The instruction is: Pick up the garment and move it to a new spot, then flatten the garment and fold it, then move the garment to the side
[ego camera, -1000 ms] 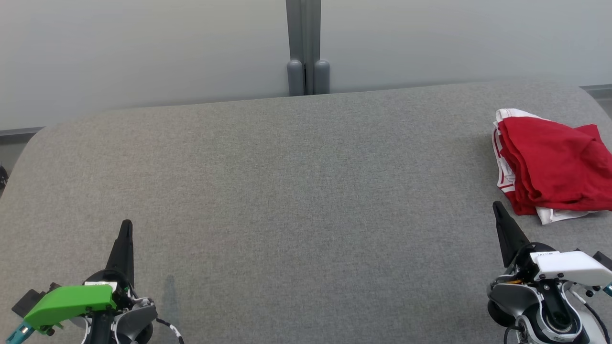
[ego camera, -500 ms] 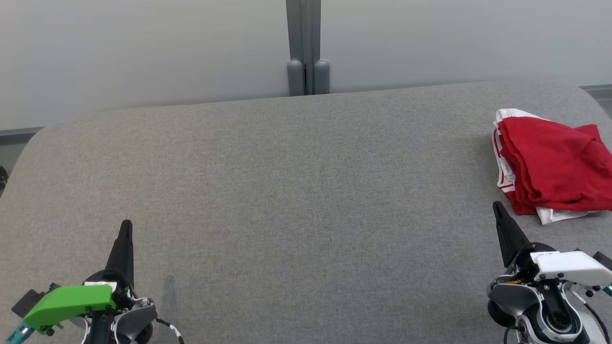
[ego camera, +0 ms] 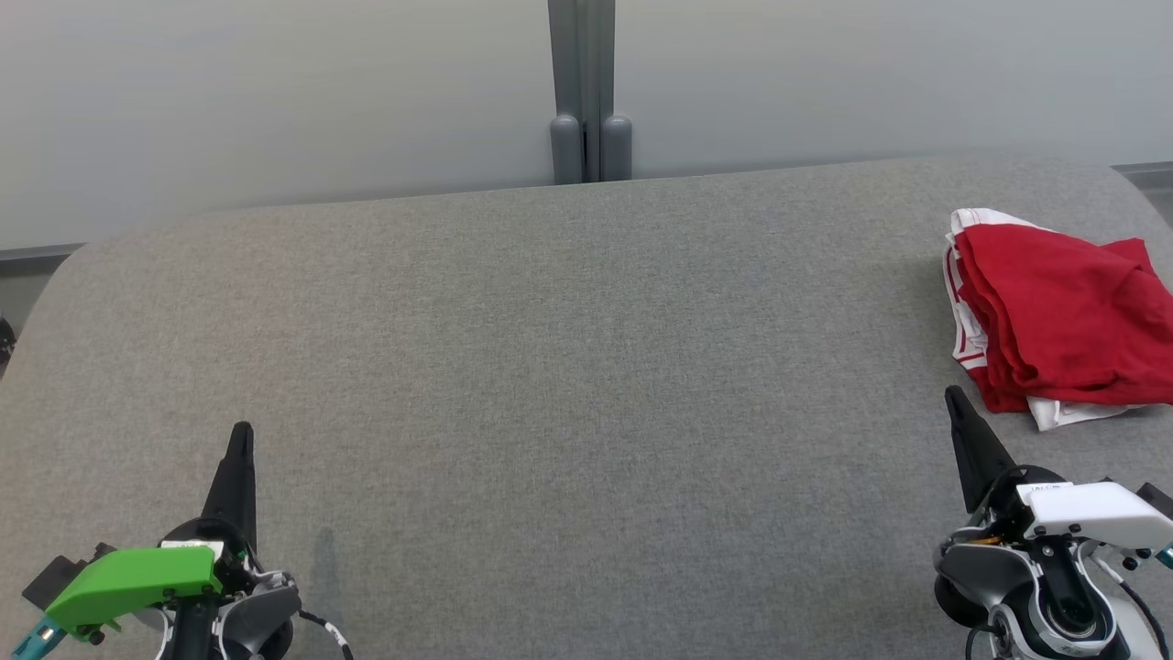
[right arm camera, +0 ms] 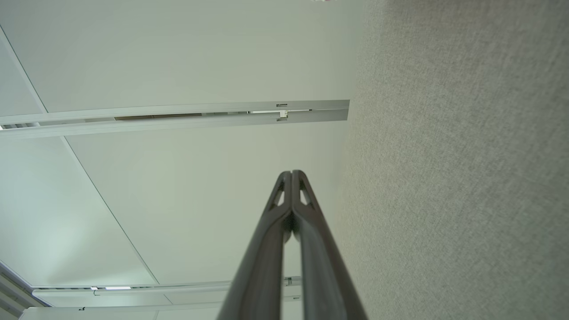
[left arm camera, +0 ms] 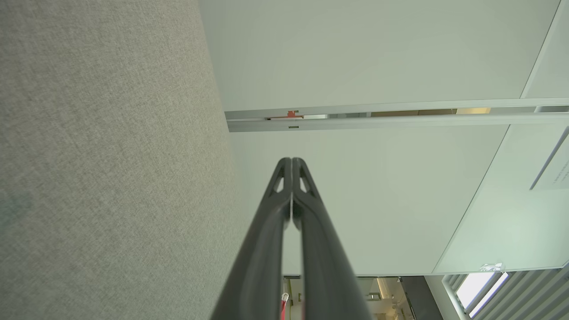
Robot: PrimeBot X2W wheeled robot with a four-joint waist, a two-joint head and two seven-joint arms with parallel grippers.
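Observation:
A red garment with white striped trim [ego camera: 1063, 321] lies folded at the right edge of the grey felt table [ego camera: 568, 367] in the head view. My right gripper [ego camera: 953, 396] sits at the lower right, just below and left of the garment, not touching it; its fingers [right arm camera: 291, 174] are pressed together and hold nothing. My left gripper [ego camera: 242, 431] rests at the lower left, far from the garment, fingertips [left arm camera: 292, 161] also shut with nothing between them.
A grey post [ego camera: 589, 92] splits the pale wall panels behind the table's far edge. The table's rounded corners curve away at far left and far right. The wrist views look along the table surface toward the pale wall panels.

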